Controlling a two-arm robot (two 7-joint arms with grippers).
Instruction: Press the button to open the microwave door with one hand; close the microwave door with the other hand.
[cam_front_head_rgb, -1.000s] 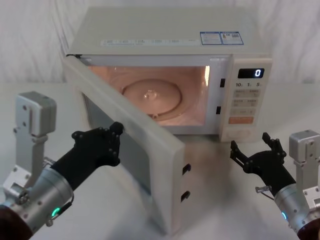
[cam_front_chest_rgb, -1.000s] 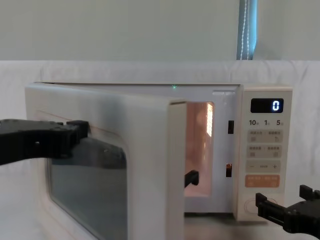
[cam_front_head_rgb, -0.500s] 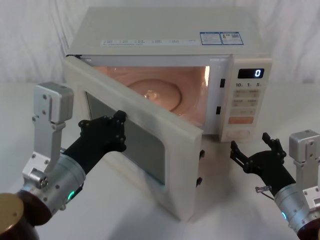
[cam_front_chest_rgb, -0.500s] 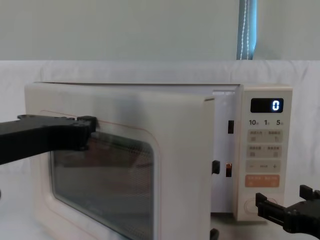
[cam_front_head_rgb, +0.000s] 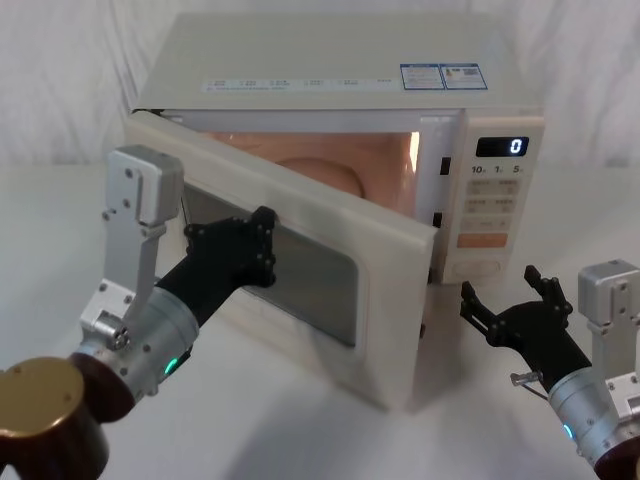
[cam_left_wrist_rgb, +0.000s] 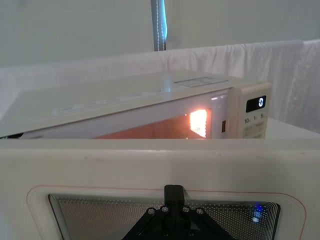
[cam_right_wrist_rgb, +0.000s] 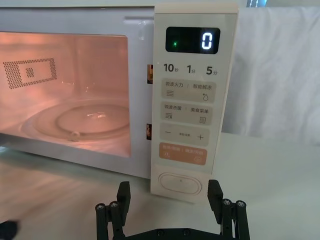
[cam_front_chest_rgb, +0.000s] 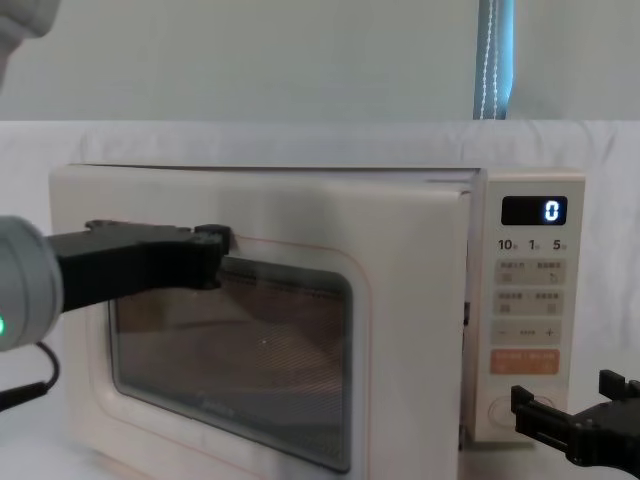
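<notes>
Left claw (cam_front_head_rgb: 250, 252) sits left of centre in the head view, tip touching the microwave door (cam_front_head_rgb: 330, 290); I cannot tell how its fingers stand. That door hangs partly open across the middle, lit cavity above. At lower right, the right claw (cam_front_head_rgb: 515, 305) hovers over the desk (cam_front_head_rgb: 300, 430), fingers apart.

Left wrist view: the left claw (cam_left_wrist_rgb: 172, 220) at bottom centre touches the door's window.

Right wrist view: the right claw (cam_right_wrist_rgb: 170, 200) at the bottom is spread before the button (cam_right_wrist_rgb: 179, 184).

Chest view: the door (cam_front_chest_rgb: 400, 330) fills the centre, left claw (cam_front_chest_rgb: 205, 255) on it; the button (cam_front_chest_rgb: 503, 411) sits lower right.
</notes>
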